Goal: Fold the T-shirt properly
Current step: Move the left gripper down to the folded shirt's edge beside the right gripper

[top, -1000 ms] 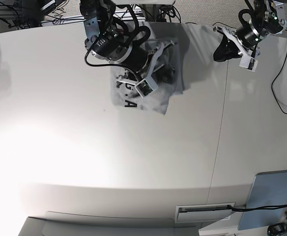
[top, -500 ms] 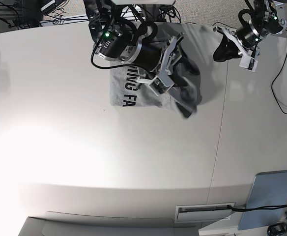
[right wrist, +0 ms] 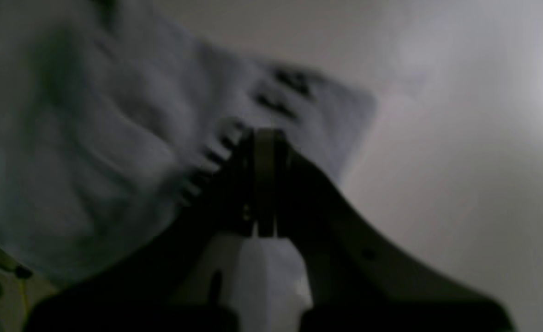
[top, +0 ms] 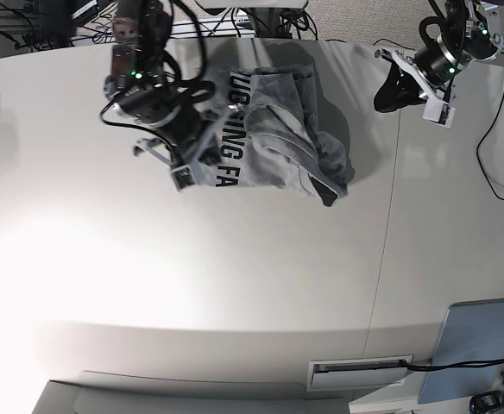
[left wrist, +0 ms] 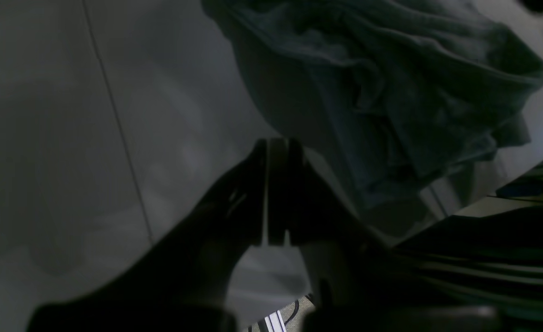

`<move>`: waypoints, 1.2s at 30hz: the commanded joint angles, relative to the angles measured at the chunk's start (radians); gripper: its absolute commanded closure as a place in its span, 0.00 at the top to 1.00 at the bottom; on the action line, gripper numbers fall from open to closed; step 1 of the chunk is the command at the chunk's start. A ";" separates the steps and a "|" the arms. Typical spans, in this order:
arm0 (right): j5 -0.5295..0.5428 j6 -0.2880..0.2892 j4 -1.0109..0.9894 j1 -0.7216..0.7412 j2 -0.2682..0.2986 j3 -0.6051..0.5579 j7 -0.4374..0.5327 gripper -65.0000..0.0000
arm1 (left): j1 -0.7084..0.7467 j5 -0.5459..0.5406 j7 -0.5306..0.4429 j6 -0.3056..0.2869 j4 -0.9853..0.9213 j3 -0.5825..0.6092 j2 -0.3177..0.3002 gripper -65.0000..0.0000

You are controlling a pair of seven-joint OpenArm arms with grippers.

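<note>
- While a grey T-shirt point(top: 274, 129) lies crumpled near the far edge of a wide white counter point(top: 235, 285), two robot arms hang over that same far edge, seen from above.
- Black block letters run along the shirt's left part in the overhead view; its right part is bunched into dark, thick folds.
- At the shirt's left edge sits the right tool point(top: 183, 168), well above the counter, with its tip just beside the lettered cloth.
- From the right wrist camera, which is blurred, that tool's point(right wrist: 264, 138) two fingers are pressed flat together, and no cloth shows between them; pale fabric with dark letters point(right wrist: 114, 152) spreads behind and to the left of it.
- Well apart from the shirt, over bare counter on the overhead view's right, hangs the left tool point(top: 400, 86).
- From the dim left wrist camera, this tool's point(left wrist: 278, 147) fingers are also closed together and hold nothing; the rumpled shirt point(left wrist: 382, 87) fills the upper right beyond it.
</note>
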 commanded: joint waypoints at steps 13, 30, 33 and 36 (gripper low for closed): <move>-0.010 -0.056 -0.148 0.011 -0.051 -0.367 0.109 0.00 | 0.003 -0.019 -0.023 -0.005 0.015 -0.005 -0.011 0.00; -0.180 -0.021 -0.171 0.090 -0.039 -0.289 0.132 0.00 | -0.014 -0.105 -0.003 -0.062 0.015 0.059 -0.011 0.00; -0.182 -0.021 -0.171 0.101 -0.028 -0.188 0.133 0.00 | -0.046 -0.101 0.047 -0.062 0.015 0.140 -0.011 0.00; -0.181 -0.021 -0.171 0.121 0.008 -0.111 0.135 0.00 | -0.088 -0.073 0.101 -0.062 0.015 0.243 -0.011 0.00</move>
